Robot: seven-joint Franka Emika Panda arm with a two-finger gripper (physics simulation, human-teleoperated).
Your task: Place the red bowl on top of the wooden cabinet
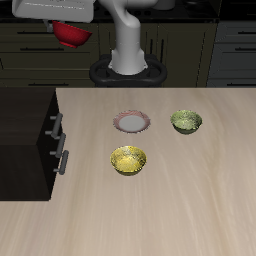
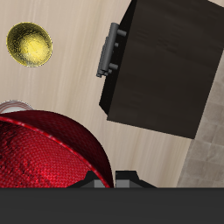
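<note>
The red bowl (image 1: 70, 36) is gripped by the tool (image 1: 68, 28) and held high up behind the wooden cabinet (image 1: 25, 135), well off the desk (image 1: 200, 200), though the fingers are mostly hidden, the tool is cut off by the frame edge, and the bowl is only partly seen.

**Pale grey arm, black base, dark fingertips**

Smooth, rounded, light grey-white links (image 1: 128, 40), glossy, with soft shading along the curves. Broad cylindrical lower column, set on a black round base plate (image 1: 128, 72) with small lobes at each side. Blocky pale grey hand housing (image 1: 62, 10) above the tool, flat-faced and rectangular, cut off by the picture's edge. Dark, angular fingertips (image 2: 96, 182) in the wrist view, nearly black, beside a dark band of housing. No cables, screws or markings discernible.
</note>
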